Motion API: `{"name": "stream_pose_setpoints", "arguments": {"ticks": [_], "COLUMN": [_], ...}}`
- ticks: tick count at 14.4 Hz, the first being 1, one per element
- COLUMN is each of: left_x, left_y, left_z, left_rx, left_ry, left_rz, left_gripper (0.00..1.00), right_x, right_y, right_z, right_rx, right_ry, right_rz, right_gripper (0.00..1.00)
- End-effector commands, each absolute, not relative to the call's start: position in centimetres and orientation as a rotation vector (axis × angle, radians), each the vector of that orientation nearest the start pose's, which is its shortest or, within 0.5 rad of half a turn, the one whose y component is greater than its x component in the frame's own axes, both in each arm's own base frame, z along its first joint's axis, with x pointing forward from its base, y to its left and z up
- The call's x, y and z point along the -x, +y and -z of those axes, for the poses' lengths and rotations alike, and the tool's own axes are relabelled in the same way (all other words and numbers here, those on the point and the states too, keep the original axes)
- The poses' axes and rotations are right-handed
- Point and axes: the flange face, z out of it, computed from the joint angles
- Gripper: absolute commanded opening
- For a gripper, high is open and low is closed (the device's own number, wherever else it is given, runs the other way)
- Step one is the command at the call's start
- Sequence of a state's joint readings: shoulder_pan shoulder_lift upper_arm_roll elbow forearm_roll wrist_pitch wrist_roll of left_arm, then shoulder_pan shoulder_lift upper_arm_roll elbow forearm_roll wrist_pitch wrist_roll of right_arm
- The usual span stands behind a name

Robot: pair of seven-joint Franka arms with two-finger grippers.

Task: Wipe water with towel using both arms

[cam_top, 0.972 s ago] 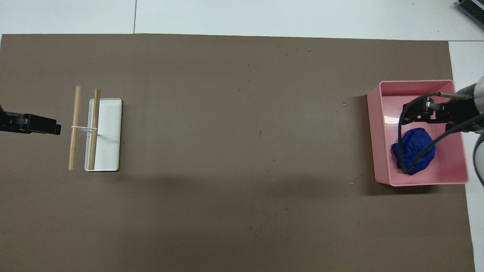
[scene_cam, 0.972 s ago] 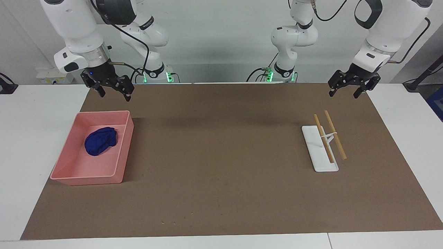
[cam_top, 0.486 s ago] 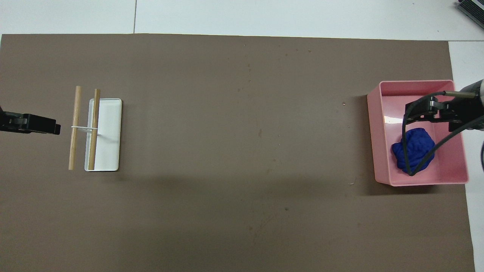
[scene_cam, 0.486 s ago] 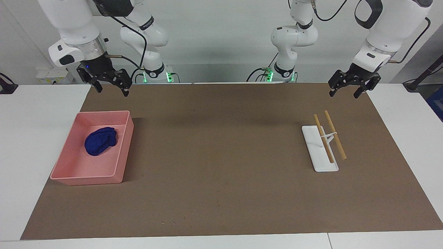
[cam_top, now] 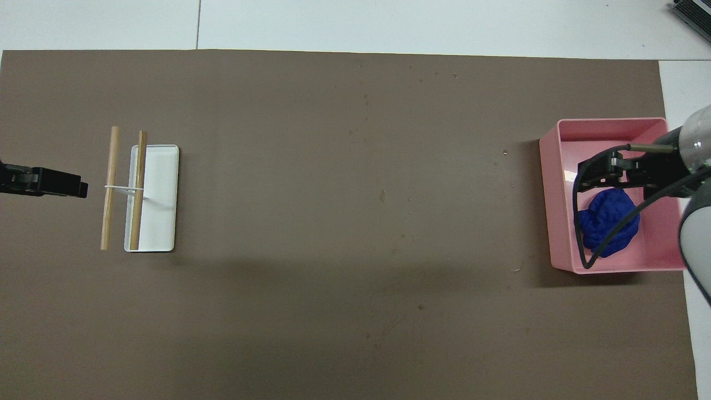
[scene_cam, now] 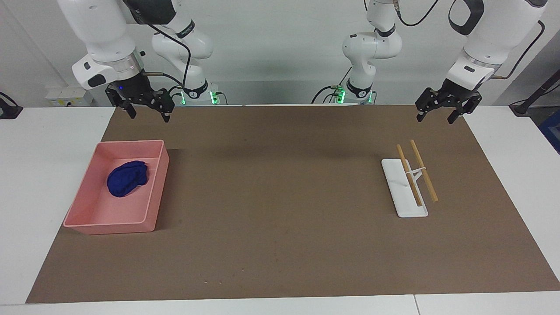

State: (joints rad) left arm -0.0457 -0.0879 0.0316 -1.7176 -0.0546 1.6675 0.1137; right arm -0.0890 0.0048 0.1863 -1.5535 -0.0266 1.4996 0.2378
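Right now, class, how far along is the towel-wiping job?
Done: nothing visible; the blue towel lies bunched in the pink tray. In hand: nothing gripped; the right gripper hangs open high up near the tray. The left gripper waits open, raised, above the mat. Left: grasping the towel, lifting it out, wiping. No water shows.

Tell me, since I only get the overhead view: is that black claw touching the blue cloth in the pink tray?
Observer: No. The facing view shows the right gripper hanging well above the pink tray, clear of the towel.
Operator: Could it grab from there?
Observer: Not without coming down first, though its fingers are spread open and point downward.
Operator: And the one at my picture's edge?
Observer: The left gripper is also up in the air with open fingers, touching nothing.
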Motion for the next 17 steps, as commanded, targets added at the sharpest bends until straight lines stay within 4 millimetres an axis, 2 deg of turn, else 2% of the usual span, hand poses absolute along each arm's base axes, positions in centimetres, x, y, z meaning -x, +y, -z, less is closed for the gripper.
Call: {"name": "stream_pose_setpoints", "arguments": {"ticks": [1, 10, 17], "left_x": [-53.3, -53.4, -53.4], "left_y": [-0.9, -0.7, -0.7], "left_z": [-61.8, -62.8, -62.9], "left_rx": [3.191, 3.184, 3.182], "left_ry": [0.197, 0.195, 0.201], "left_rz": [0.081, 0.125, 0.122], "left_gripper": [1.0, 1.0, 1.0], "right_x": [-53.7, -53.9, -53.9], "right_y": [4.7, 4.6, 4.6], "right_z": [-62.3, -62.4, -62.3], "right_rx": [3.203, 3.201, 3.202], "right_ry": [0.205, 0.198, 0.2], "right_rz": [-0.068, -0.032, -0.029], "right_gripper": [1.0, 1.0, 1.0]}}
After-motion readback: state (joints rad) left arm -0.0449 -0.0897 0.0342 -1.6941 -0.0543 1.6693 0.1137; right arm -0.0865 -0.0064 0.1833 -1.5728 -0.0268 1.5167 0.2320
